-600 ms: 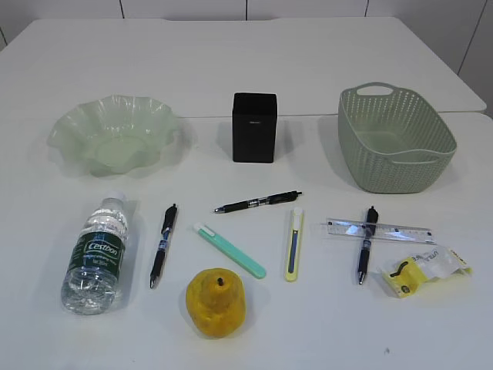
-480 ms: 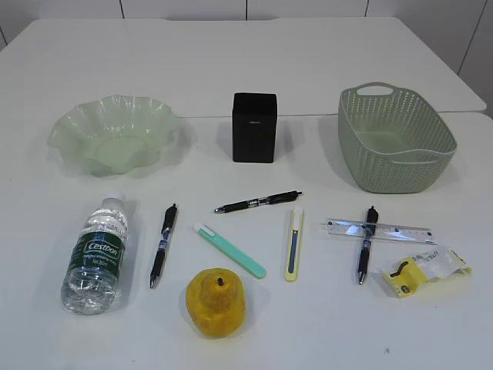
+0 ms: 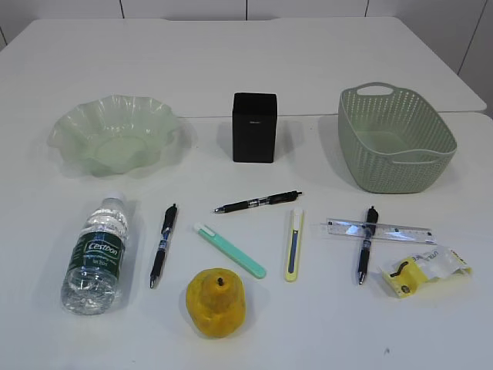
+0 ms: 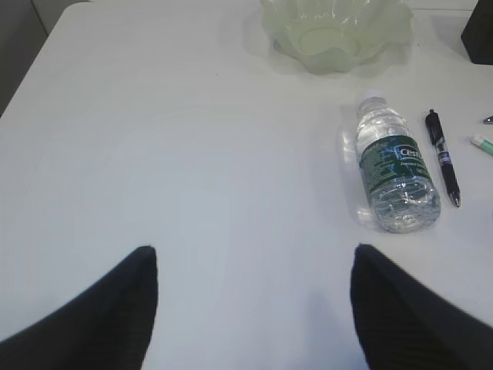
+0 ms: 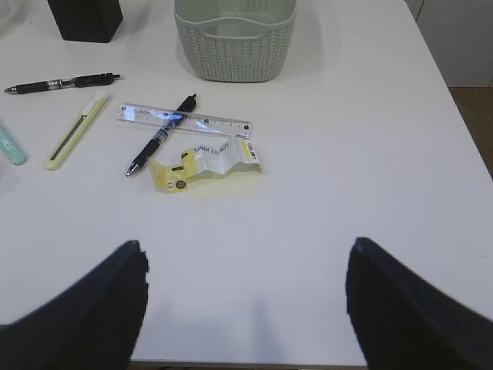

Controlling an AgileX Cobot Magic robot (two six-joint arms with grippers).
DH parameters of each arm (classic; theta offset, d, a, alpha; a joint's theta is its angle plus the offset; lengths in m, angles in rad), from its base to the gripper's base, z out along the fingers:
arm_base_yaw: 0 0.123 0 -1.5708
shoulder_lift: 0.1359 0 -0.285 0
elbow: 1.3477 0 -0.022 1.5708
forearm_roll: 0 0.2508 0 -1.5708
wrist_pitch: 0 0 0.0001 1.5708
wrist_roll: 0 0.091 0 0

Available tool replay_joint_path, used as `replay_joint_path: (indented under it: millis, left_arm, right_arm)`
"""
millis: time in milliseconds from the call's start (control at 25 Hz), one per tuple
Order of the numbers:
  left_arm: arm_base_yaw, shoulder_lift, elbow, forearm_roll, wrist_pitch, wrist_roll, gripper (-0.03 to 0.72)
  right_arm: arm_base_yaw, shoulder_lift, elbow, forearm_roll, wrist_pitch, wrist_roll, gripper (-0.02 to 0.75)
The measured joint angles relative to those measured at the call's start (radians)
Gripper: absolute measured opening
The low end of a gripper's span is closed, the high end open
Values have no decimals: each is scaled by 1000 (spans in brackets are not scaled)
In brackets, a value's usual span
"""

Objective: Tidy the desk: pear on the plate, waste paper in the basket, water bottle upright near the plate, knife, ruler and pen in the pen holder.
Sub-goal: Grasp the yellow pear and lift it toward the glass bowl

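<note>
On the white desk (image 3: 231, 69) the yellow pear (image 3: 216, 302) stands near the front. The water bottle (image 3: 96, 254) (image 4: 391, 169) lies on its side below the wavy green plate (image 3: 115, 135) (image 4: 335, 31). Three pens (image 3: 163, 245) (image 3: 258, 202) (image 3: 364, 243), a teal knife (image 3: 229, 250) and a yellow knife (image 3: 293, 243) lie mid-desk. One pen lies across the clear ruler (image 3: 381, 230) (image 5: 185, 120), with the waste paper (image 3: 426, 271) (image 5: 204, 163) beside it. Behind stand the black pen holder (image 3: 254, 127) and the basket (image 3: 394, 139) (image 5: 235, 42). My left gripper (image 4: 254, 250) and right gripper (image 5: 246, 245) are open and empty over bare desk.
The desk's front edge (image 5: 246, 364) runs just below my right gripper, and its right edge drops to the floor (image 5: 470, 100). The exterior view shows neither arm.
</note>
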Motion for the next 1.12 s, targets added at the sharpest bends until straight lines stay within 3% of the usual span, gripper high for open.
replay_joint_path:
  millis: [1120]
  left_arm:
    - [0,0,0,0,0,0,520]
  right_arm:
    - [0,0,0,0,0,0,587]
